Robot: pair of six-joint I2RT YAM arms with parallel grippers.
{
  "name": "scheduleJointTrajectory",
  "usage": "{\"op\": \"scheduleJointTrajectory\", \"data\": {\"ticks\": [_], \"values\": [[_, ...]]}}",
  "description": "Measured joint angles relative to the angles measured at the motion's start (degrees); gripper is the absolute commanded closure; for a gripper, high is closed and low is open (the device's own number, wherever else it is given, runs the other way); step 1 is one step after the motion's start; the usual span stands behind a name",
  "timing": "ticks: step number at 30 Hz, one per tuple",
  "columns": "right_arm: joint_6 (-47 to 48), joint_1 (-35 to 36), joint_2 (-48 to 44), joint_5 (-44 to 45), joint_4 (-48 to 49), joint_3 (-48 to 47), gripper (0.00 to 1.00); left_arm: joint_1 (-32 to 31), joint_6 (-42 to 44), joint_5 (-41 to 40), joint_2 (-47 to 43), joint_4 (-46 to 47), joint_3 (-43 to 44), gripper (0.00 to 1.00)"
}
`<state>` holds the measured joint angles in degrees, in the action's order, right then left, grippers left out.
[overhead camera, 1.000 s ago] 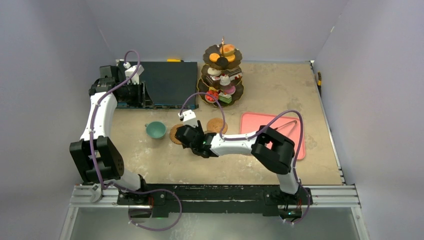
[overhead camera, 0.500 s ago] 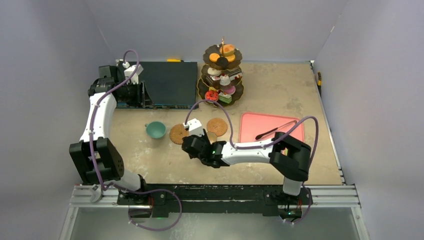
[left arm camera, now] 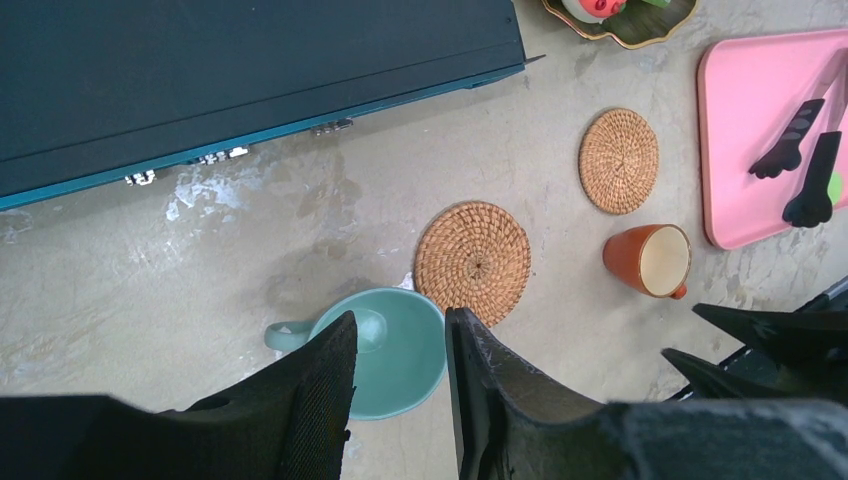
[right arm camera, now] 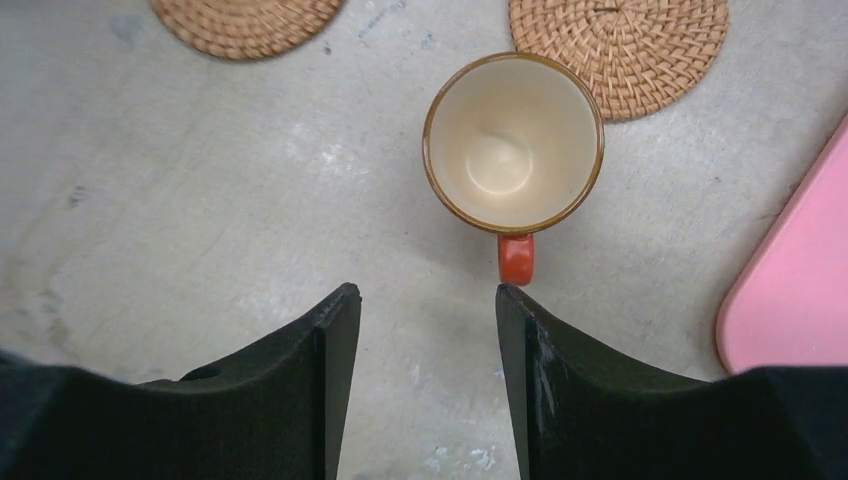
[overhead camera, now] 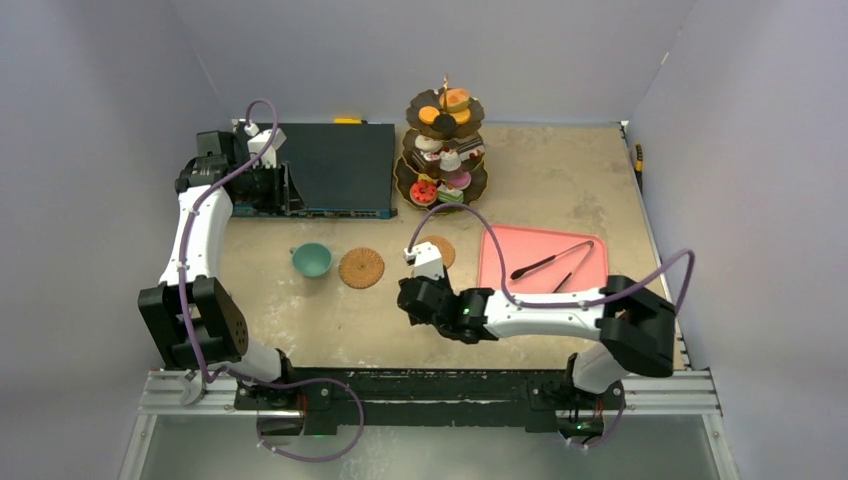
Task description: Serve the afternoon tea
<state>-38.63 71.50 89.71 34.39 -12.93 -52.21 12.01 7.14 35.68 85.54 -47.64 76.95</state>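
The small orange-brown cup (right arm camera: 513, 143) with a cream inside cannot be seen from above, because the right arm (overhead camera: 540, 312) covers it. It stands upright on the beige table (right arm camera: 200, 200), just beside one round woven brown coaster (right arm camera: 618, 40), which is cut off at the top. The cup's handle points at the right gripper (right arm camera: 425, 292) — jaws apart, holding nothing. The flat pink tray (right arm camera: 800, 280) is near on one side. The teal cup (left arm camera: 385, 350) is partly hidden behind the left gripper (left arm camera: 400, 316) — jaws apart, empty.
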Motion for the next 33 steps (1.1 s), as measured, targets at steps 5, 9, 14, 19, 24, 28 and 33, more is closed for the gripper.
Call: {"op": "scheduleJointTrajectory", "data": {"ticks": [5, 9, 14, 19, 24, 28, 33], "values": [[-0.1, -0.1, -7.3, -0.9, -0.5, 1.1, 0.4, 0.0, 0.0, 0.1, 0.0, 0.0, 0.0, 0.63], [1.1, -1.7, -10.0, -1.9, -0.3, 2.2, 0.39, 0.0, 0.0, 0.1, 0.0, 0.0, 0.0, 0.63], [3.9, -6.9, -10.1, -5.5, 0.4, 5.5, 0.4, 0.0, 0.0, 0.5, 0.0, 0.0, 0.1, 0.63], [6.4, -8.2, -7.5, -7.6, 1.9, 6.0, 0.42, 0.0, 0.0, 0.8, 0.0, 0.0, 0.1, 0.63], [8.6, -8.2, -3.5, -9.6, 4.9, 6.0, 0.49, 0.0, -0.1, 1.0, 0.0, 0.0, 0.5, 0.63], [9.8, -8.5, -0.2, -9.9, 6.2, 5.8, 0.61, 0.0, -0.1, 1.0, 0.0, -0.1, 0.5, 0.63], [10.6, -8.9, 3.0, -9.5, 6.8, 4.1, 0.75, 0.0, 0.0, 1.0, 0.0, 0.0, 0.6, 0.63]]}}
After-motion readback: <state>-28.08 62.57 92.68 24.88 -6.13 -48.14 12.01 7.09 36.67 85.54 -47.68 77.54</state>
